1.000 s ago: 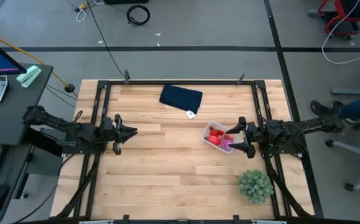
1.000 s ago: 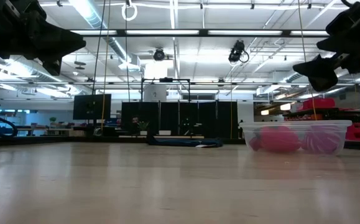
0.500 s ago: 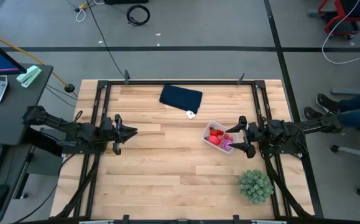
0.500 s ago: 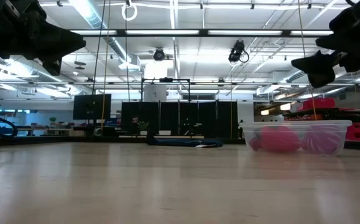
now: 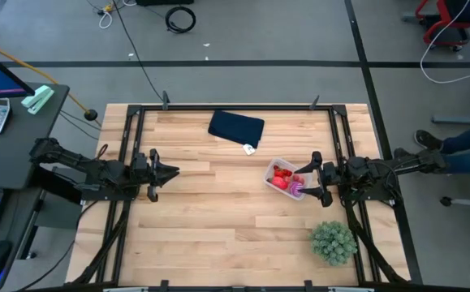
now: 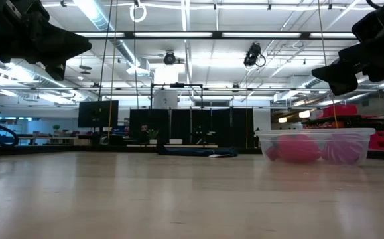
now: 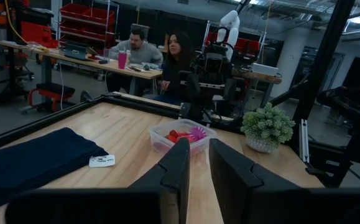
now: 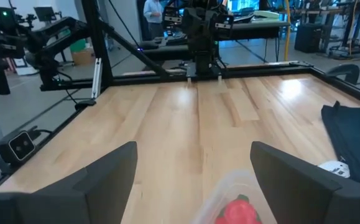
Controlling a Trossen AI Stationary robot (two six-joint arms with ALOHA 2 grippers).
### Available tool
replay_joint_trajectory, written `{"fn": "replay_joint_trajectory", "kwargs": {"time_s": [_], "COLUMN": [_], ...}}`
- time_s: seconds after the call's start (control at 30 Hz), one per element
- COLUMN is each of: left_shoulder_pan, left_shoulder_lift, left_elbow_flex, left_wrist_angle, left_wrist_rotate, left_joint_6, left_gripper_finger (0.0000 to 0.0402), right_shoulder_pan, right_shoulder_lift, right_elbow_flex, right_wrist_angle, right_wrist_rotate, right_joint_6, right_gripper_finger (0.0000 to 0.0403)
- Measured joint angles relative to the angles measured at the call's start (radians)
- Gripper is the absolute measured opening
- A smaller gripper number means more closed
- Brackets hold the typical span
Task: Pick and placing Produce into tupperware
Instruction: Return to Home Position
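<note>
- On the right half of the light wooden table [image 5: 218, 219], the small clear plastic rectangular container with rounded corners [image 5: 271, 169] sits flat, slightly turned against the table's edges
- Inside it lie the tiny toy fruits and vegetables [image 5: 281, 177], mostly red, with a pink spiky piece [image 5: 298, 189] at the near right corner of the container
- From table height, pink rounded shapes [image 6: 298, 149] show through the container's translucent wall [image 6: 264, 142]; no piece can be seen lying loose on the wood
- Just right of the container, the right gripper [image 5: 309, 178] hangs above the table with its two dark fingers spread wide apart, holding nothing; its wrist view shows the container's rim [image 8: 229, 186] and a red piece [image 8: 237, 211] low between the fingers [image 8: 105, 180]
- At the table's left side, well apart from the container, the left gripper [image 5: 174, 171] hovers and points right, its fingers [image 7: 176, 180] drawn close together with only a narrow slit between them, empty
- Far across the table, near the middle of the far edge, a dark navy folded cloth [image 5: 236, 126] lies flat with a small white tag [image 5: 249, 148] just beside its near right corner
- Near the right front corner stands a bushy green plant [image 5: 334, 242], apart from the container
- Beyond the table, two people [image 7: 136, 46] sit at a desk
</note>
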Motion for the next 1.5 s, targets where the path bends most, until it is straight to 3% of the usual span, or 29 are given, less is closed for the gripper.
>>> {"fn": "replay_joint_trajectory", "kwargs": {"time_s": [1.5], "left_shoulder_pan": [0.000], "left_shoulder_lift": [0.000], "left_elbow_flex": [0.000], "left_wrist_angle": [0.000], "left_wrist_rotate": [0.000], "left_joint_6": [-0.001], "left_gripper_finger": [0.0078], "right_shoulder_pan": [0.000], "right_shoulder_lift": [0.000], "right_elbow_flex": [0.000], "right_wrist_angle": [0.000], "right_wrist_rotate": [0.000], "right_joint_6": [0.008], "right_gripper_finger": [0.0323]}}
